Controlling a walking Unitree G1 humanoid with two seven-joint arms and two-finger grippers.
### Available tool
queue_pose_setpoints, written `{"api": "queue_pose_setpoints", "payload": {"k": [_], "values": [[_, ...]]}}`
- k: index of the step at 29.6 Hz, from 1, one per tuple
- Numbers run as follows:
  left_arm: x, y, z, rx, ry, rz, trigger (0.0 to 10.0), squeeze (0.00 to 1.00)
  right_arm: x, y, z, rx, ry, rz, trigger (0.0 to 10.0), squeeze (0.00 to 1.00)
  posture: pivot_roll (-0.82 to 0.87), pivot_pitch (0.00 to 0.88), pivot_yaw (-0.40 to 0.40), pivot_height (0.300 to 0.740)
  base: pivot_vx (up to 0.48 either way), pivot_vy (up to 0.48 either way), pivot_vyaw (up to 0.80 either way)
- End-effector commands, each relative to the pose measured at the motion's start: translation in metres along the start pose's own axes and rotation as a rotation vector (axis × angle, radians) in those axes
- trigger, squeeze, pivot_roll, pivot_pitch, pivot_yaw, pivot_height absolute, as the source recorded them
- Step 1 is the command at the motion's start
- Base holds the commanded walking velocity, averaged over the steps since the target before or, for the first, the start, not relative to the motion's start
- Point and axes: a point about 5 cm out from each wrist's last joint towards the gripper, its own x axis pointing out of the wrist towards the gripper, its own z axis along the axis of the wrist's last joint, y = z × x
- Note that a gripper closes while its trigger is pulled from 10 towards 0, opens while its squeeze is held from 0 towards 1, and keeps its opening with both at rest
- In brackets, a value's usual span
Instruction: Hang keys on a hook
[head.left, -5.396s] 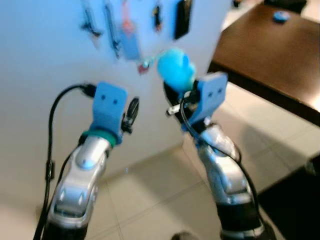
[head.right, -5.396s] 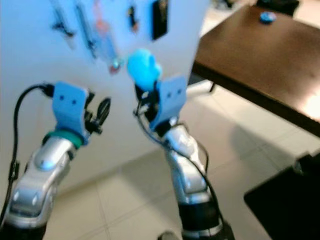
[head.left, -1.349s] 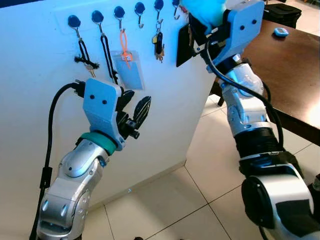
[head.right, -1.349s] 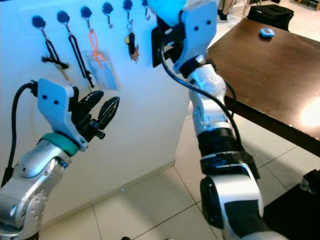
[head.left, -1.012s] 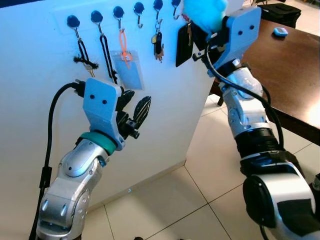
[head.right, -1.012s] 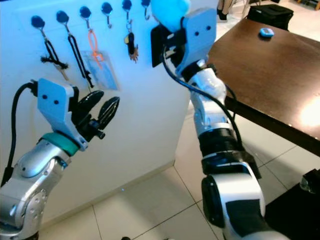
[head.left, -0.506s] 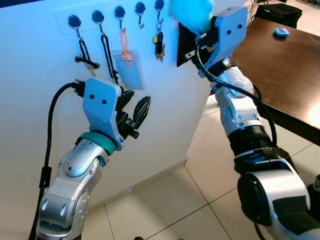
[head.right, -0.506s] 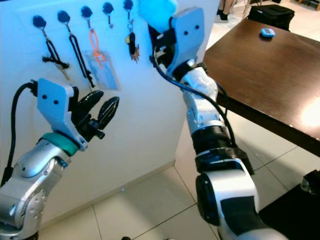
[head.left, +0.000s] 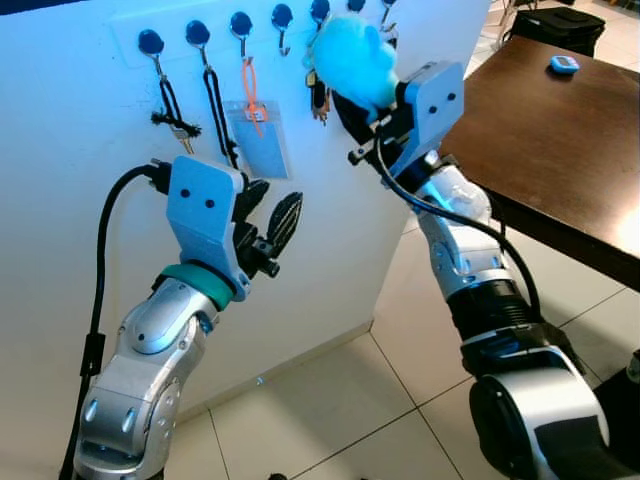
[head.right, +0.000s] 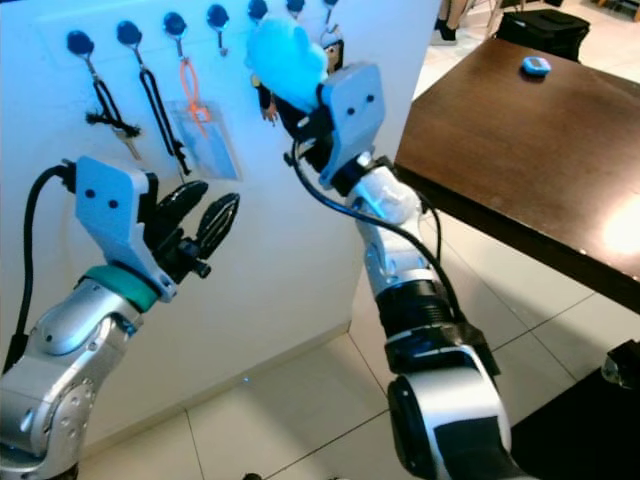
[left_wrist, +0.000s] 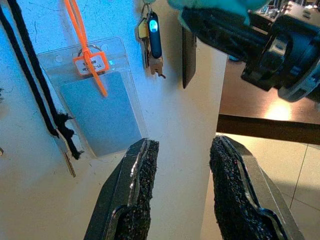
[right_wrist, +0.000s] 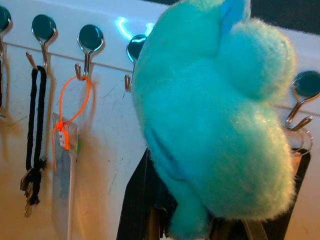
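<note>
Keys with fluffy turquoise plush charm (head.left: 352, 60) being gripped tight in right gripper (head.left: 362, 118) — hovering just beside row of blue-capped metal wall hooks (head.left: 282, 18). Needing a free hook next. Left gripper (left_wrist: 180, 187) waiting, fingers spread wide.

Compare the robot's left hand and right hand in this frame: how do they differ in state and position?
The left hand is open and holds nothing; the right hand carries a fluffy turquoise plush.

The left hand hovers lower, below the clear badge holder; the right hand is raised near the row of hooks.

Both point toward the same white wall.
</note>
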Motion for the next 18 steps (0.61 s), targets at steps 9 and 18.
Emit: {"api": "queue_pose_setpoints", "payload": {"k": [9, 18], "values": [[0.000, -0.001, -0.002, -0.002, 0.011, -0.009, 10.0, 0.00, 0.005, -0.018, 0.024, -0.025, -0.076, -0.051, 10.0, 0.00, -0.04, 0.109, 0.093, 0.740, 0.000, 0.000, 0.00], [-0.001, -0.001, -0.003, -0.001, 0.016, -0.009, 10.0, 0.00, 0.004, -0.032, 0.038, -0.050, -0.115, -0.105, 10.0, 0.00, -0.04, 0.111, 0.092, 0.740, 0.000, 0.000, 0.00]]}}
